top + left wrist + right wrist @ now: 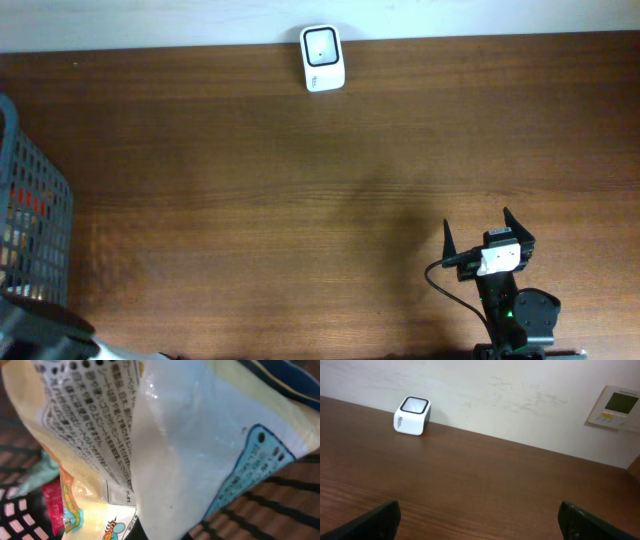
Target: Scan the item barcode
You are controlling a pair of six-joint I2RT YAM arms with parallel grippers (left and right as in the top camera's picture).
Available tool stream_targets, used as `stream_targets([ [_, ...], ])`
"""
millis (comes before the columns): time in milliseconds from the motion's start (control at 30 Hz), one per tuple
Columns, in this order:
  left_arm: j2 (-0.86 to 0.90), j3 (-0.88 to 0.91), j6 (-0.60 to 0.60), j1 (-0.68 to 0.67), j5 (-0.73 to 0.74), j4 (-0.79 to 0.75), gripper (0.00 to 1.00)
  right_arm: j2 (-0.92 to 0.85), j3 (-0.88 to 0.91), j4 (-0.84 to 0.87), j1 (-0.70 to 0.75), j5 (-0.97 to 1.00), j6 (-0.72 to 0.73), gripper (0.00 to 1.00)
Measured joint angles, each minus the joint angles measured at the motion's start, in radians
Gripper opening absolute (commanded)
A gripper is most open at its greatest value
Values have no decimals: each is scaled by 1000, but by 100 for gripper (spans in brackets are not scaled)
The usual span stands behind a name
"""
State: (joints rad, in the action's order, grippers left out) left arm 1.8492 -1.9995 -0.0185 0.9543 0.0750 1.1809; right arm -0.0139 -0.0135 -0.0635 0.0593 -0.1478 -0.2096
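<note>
At the left claw, the view is all cleaning-sheet packet point(165, 445). The claw is closed right down, and the packet's film folds up into the spot where its tips meet, so I take it as pinched on the packet. The tips themselves are hidden behind the wrapper. The packet is cream-yellow with dense black Japanese print on the upper left, a glossy white panel across the middle and a blue-edged label on the right. It hangs tilted, close to the lens.

Beneath and beside the packet I see the dark bars of the mesh basket point(40, 200). A red wrapper point(52, 505) and something teal point(35, 475) lie lower left. From overhead the basket sits at the table's left edge, with a piece of the left arm point(45, 335) showing at the bottom corner next to it.

The right claw point(477, 220) is over the near right part of the table point(250, 180). Its fingers point(375, 521) are spread wide with nothing between them.

The white scanner point(322, 58) stands at the far edge of the table against the pale wall, well apart from both claws and from the basket. Its dark-rimmed pale window faces up. A control panel point(617, 407) is fixed on the wall to the right.
</note>
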Motion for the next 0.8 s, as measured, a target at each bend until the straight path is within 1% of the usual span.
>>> stream_targets([
  [100, -167, -17, -34, -7, 104, -52, 0, 0, 0, 0, 0, 0, 0, 99],
  [167, -248, -18, -55, -57, 129, -89, 0, 0, 0, 0, 0, 0, 0, 99],
  [233, -336, -18, -63, -186, 134, -123, 0, 0, 0, 0, 0, 0, 0, 99],
  [300, -414, -18, -69, -333, 110, -124, 0, 0, 0, 0, 0, 0, 0, 99],
  [367, -481, -22, -71, -521, 100, -92, 0, 0, 0, 0, 0, 0, 0, 99],
  [400, -494, -25, -73, -590, 90, -58, 0, 0, 0, 1, 0, 0, 0, 99],
  [467, -480, -19, -81, -784, 95, 34, 0, 0, 0, 0, 0, 0, 0, 99],
  [567, -420, 60, -123, -904, 85, 84, 0, 0, 0, 0, 0, 0, 0, 99],
  [600, -368, 129, -158, -956, 87, 92, 0, 0, 0, 0, 0, 0, 0, 99],
  [700, -265, 322, -255, -1020, 85, 27, 0, 0, 0, 0, 0, 0, 0, 99],
  [800, -219, 525, -363, -1083, 87, -131, 0, 0, 0, 0, 0, 0, 0, 99],
])
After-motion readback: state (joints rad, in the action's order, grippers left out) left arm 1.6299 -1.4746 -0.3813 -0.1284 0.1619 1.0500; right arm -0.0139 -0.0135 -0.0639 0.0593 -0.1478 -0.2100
